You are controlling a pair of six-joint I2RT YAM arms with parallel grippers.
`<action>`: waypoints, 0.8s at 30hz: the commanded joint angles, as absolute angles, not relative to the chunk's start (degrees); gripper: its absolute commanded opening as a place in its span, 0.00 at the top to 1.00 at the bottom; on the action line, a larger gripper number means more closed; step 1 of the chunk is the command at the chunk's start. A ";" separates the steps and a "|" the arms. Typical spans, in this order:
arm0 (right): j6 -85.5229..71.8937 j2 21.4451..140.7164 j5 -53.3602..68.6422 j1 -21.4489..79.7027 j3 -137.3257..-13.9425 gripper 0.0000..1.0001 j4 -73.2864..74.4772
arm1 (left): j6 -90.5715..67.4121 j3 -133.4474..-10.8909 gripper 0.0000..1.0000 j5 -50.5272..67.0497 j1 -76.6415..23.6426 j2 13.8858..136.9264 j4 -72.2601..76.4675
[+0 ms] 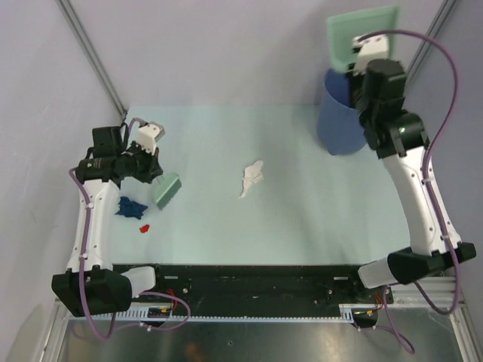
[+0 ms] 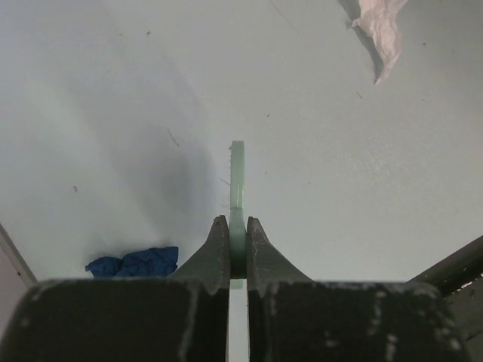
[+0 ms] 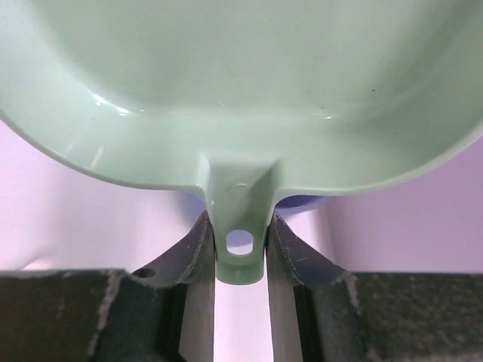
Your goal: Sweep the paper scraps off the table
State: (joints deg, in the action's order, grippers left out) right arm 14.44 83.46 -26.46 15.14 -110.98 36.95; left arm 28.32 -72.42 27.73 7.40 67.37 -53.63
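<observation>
A: Over the table [image 1: 302, 211], top view: left gripper [image 1: 153, 172] is clamped on the hand brush [image 1: 168, 190], head just beside the blue scrap [image 1: 130, 207] and red scrap [image 1: 144, 226]. Can't tell if it touches the surface. The white scrap [image 1: 251, 179] sits mid-table, well apart.
B: Right side?
A: Up high: right gripper [image 1: 367, 51] holds the dustpan [image 1: 362, 32] over the blue bucket [image 1: 338, 124] at the far corner. So no pan is down to catch a sweep. Risk: brushing now just scatters scraps. Red is nearest the front rail [image 1: 264, 271] and could go over the edge.
B: Left wrist view?
A: The fingers [image 2: 219, 245] are pinched on the thin brush handle, no gap. Blue scrap low left, white one top right. I'd guess side load could twist the brush in that narrow grip.
B: Right wrist?
A: Fingers narrow, closed on the dustpan's handle tab by the hanging hole. It's a short hold on a wide pan, so it may pivot or slip when its lip presses on the table.
</observation>
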 commanded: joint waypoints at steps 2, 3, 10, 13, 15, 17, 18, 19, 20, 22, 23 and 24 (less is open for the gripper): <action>0.53 77.26 -15.66 28.02 -101.56 1.00 46.05 | 26.72 -72.68 1.00 30.85 4.75 67.50 -52.29; 0.27 77.08 -11.29 29.52 -98.90 1.00 47.10 | 26.63 -72.77 1.00 30.68 4.57 67.59 -52.29; -3.95 88.58 -4.83 40.59 -89.83 1.00 61.16 | 25.93 -73.30 1.00 28.74 0.53 69.08 -52.21; -4.57 93.15 -0.98 42.80 -85.35 1.00 63.19 | 25.66 -73.56 1.00 30.14 -2.72 70.65 -52.12; -5.18 95.52 -0.53 42.98 -83.24 1.00 63.63 | 25.05 -74.70 1.00 30.50 -3.86 72.15 -51.94; -5.45 96.59 -0.61 43.24 -81.57 1.00 64.59 | 24.35 -76.71 1.00 29.97 -5.71 74.79 -51.77; -5.54 97.29 1.39 43.42 -81.30 1.00 64.86 | 24.08 -77.60 1.00 29.97 -6.23 75.75 -51.25; -5.10 97.90 2.36 43.59 -80.86 1.00 65.30 | 23.21 -78.65 1.00 30.06 -7.11 77.94 -50.89; -4.75 98.35 3.42 43.68 -80.69 1.00 66.00 | 22.51 -81.10 1.00 30.15 -7.47 79.09 -50.37; -3.44 100.80 5.09 43.86 -80.34 1.00 66.71 | 19.71 -83.83 1.00 29.36 -8.70 82.86 -47.91; -3.17 101.59 5.36 43.86 -80.25 1.00 67.06 | 18.82 -86.72 1.00 28.49 -9.31 84.19 -46.94; -2.99 102.65 4.75 43.86 -80.33 1.00 67.15 | 18.03 -87.97 1.00 26.91 -10.80 85.59 -45.19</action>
State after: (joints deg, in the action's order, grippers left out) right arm -3.84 99.81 1.85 43.51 -79.83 64.75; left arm 23.20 -80.27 28.29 -7.84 81.82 -52.21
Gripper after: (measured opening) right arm 0.293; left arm 0.047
